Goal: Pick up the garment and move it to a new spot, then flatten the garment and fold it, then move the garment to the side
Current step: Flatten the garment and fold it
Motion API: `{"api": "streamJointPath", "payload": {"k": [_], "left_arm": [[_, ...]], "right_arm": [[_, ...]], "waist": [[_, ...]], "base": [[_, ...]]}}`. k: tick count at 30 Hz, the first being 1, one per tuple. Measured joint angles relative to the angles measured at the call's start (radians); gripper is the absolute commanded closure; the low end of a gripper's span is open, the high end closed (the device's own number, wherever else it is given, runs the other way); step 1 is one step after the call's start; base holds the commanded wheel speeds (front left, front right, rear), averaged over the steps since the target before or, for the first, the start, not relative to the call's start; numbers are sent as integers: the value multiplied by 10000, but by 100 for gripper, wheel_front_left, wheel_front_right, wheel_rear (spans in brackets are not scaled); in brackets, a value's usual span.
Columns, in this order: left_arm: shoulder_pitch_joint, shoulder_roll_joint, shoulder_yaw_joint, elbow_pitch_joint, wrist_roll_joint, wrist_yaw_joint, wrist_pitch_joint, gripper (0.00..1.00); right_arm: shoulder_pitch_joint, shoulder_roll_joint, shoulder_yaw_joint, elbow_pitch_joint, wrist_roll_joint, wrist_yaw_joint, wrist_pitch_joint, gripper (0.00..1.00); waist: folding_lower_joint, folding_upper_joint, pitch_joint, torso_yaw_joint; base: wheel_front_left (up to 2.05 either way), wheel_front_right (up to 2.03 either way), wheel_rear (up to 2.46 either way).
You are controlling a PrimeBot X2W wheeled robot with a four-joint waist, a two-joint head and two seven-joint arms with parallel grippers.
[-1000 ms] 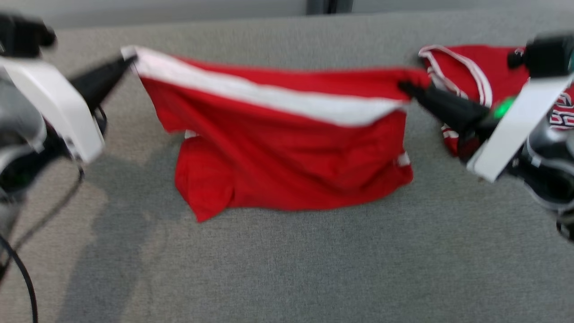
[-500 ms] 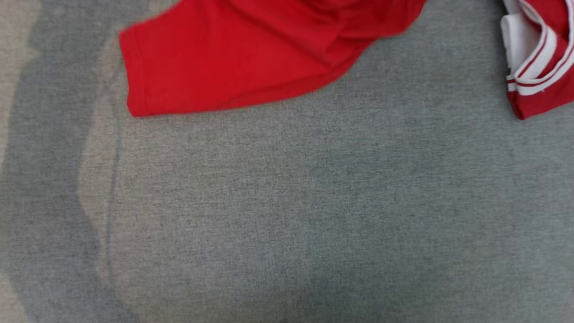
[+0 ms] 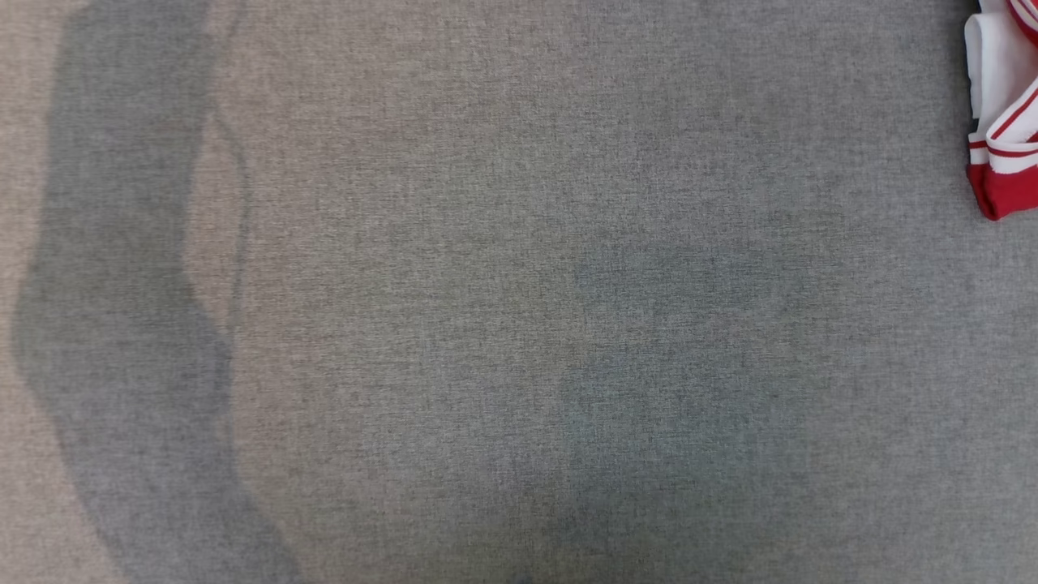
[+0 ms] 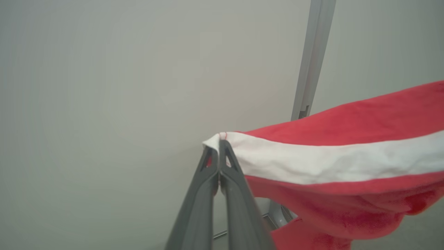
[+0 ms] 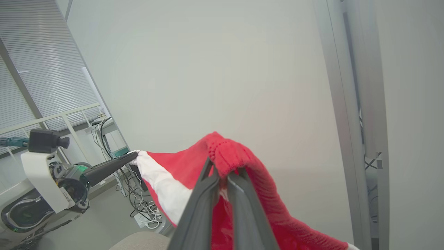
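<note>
Red knit garment with a broad white band [image 4: 329, 163] is hanging in the air, held taut between the two grippers. The left gripper [image 4: 219, 146] is pinching the white corner right at its fingertips, jaws closed on the cloth. The right gripper [image 5: 223, 170] is clamping a bunched red edge, its jaws likewise closed on the fabric. The long axis of the garment is running straight from one pair of jaws to the other. From the left jaws the band is leading away sideways, and the red body is sagging below them. Both arms are sharing the load, so neither is nearer. By this reading, the coming laying-down is turning on keeping that jaw-to-jaw line stretched while it is lowered onto the grey woven surface [image 3: 519, 324]. The lower hem is being cut off by the bottom edges of both wrist views. How far it is clearing the surface cannot be told. A red-and-white striped cloth [image 3: 1001, 138] is lying at the edge of that surface, partly cropped. A pale metal post [image 4: 312, 69] is standing beyond the left jaws.
</note>
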Motion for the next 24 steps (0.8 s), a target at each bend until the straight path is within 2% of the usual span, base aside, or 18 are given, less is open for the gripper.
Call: {"api": "streamJointPath", "payload": {"k": [4, 9, 13, 18, 24], "left_arm": [[83, 38, -499, 194, -598, 0, 119, 100], [800, 161, -1191, 360, -1384, 0, 780, 100], [1503, 495, -1772, 184, -2036, 0, 1158, 100], [2987, 972, -2422, -236, -2796, 0, 1158, 100], [5496, 1649, -3346, -1361, -3879, 0, 1457, 100]], "right_arm": [[64, -171, 537, 117, 314, 0, -105, 100], [674, -295, 1360, 157, 761, 0, -48, 100], [1380, -508, 1971, 61, 1093, 0, -71, 100], [2708, -606, 2884, -257, 1459, 0, -435, 100], [4554, -742, 3998, -677, 1996, 0, -581, 100]], "waist": [[0, 0, -133, 77], [0, 0, -265, 72], [0, 0, -492, 77], [0, 0, -1165, 64], [0, 0, -2568, 41]], "base": [[0, 0, 0], [0, 0, 0], [0, 0, 0], [0, 0, 0], [0, 0, 0]]}}
